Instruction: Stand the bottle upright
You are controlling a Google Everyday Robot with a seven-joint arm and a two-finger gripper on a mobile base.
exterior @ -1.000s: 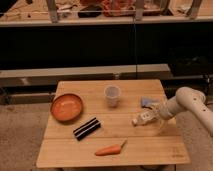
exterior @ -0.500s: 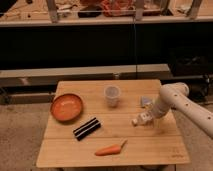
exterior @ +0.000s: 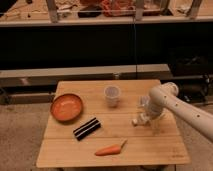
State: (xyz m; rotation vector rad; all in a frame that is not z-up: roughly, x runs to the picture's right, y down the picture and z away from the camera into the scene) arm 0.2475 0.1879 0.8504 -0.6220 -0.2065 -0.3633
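Reading clock positions from the middle of the wooden table (exterior: 150,145), six being its near edge. Carrot (exterior: 110,149) lies at six; black ridged block (exterior: 86,128) at nine. Bottle (exterior: 137,120) sits at three, and it looks to be on its side or steeply tilted, white cap pointing toward eight. The gripper (exterior: 144,119) is right at the bottle's body, hanging from the white arm (exterior: 170,102) that enters from four. Jaws are spread wide, and I cannot make out a grasp. Judgement: task at the approach stage. Nothing is stood up yet; closing on the bottle, tipping it onto its base and letting go all remain. Farther back, orange bowl (exterior: 66,106) at ten, translucent cup (exterior: 112,95) upright at twelve, well apart from the bottle. Surface is pale planked wood. Speckled floor (exterior: 20,145) around it; behind, a low pale ledge (exterior: 75,75), a dark panel, then a cluttered counter (exterior: 115,7) farthest off.
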